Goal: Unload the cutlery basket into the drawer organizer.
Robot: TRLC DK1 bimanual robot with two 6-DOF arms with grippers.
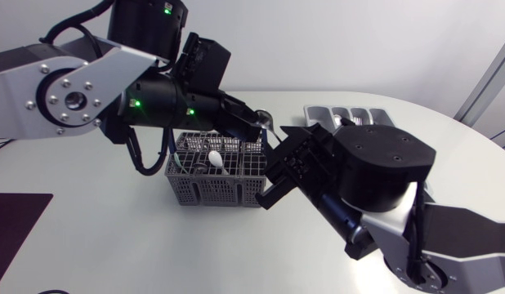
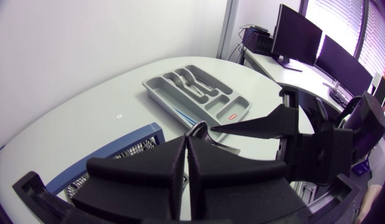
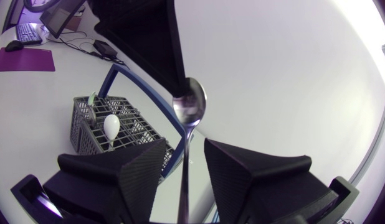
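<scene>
Right wrist view, spoon (image 3: 190, 106): bowl at the left gripper's tip, handle running back between the right gripper's fingers.
Left gripper (image 2: 187, 142): fingers pressed together, pinching the spoon's bowl end.
Right gripper (image 3: 183, 148): fingers apart on either side of the handle, not touching it.
Cutlery basket (image 1: 212, 186): on the table (image 1: 89, 237) beneath both grippers, with a white spoon (image 1: 213, 158) inside.
Drawer organizer (image 1: 311, 113): near the basket, on the right arm's side.
</scene>
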